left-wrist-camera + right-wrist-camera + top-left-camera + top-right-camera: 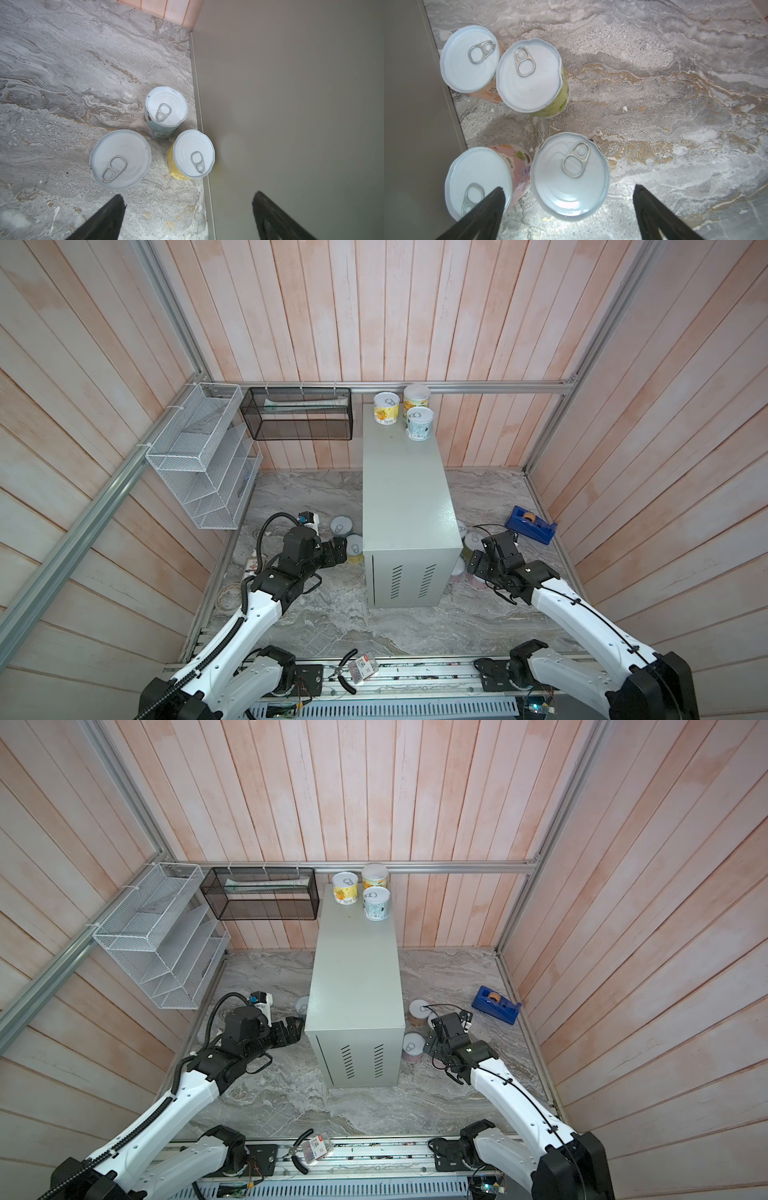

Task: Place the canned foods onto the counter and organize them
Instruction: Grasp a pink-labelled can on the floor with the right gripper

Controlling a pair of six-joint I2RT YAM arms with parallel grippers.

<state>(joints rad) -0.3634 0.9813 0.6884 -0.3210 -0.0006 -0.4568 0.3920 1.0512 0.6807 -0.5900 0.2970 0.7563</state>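
Hovering above cans [120, 159], left gripper [189, 196] wide open (empty), right gripper [568, 187] likewise.

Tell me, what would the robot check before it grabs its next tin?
1. The left gripper is open, empty: ok.
2. The right gripper is open, empty: ok.
3. The nearest tin sits centred under the right gripper: ok.
4. The pink tin is clear of that gripper: cannot tell.
5. The counter has bare room in front of its three tins: ok.
6. The yellow tin is clear of the counter: cannot tell.
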